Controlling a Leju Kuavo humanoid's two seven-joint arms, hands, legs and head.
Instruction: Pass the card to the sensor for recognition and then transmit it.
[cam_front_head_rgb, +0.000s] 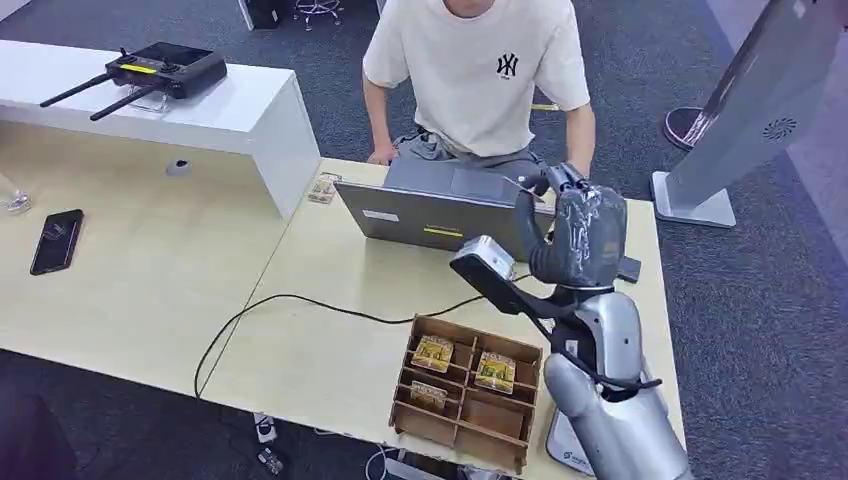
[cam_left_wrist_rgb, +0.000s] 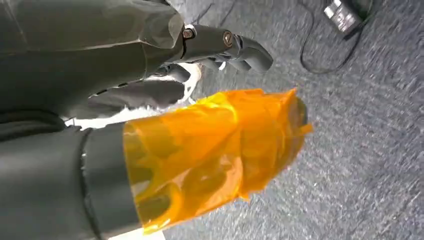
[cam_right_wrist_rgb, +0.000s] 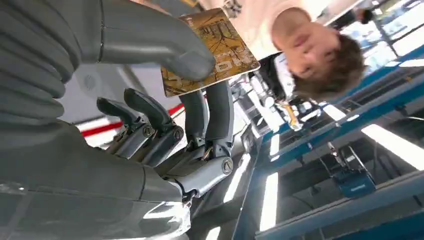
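My right hand (cam_right_wrist_rgb: 165, 100) pinches the card (cam_right_wrist_rgb: 212, 50) between thumb and fingers, raised over the surface (cam_front_head_rgb: 330, 340) just behind the laptop (cam_front_head_rgb: 440, 205), toward the person (cam_front_head_rgb: 480, 70). Cardboard organizer (cam_front_head_rgb: 468, 395) sits nearer than the laptop. Left hand (cam_left_wrist_rgb: 150, 95): fingers curled, holding nothing.

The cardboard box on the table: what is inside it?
The cardboard box has dividers. Three compartments each hold yellowish cards, others look empty. The right arm is just beside its far right edge.
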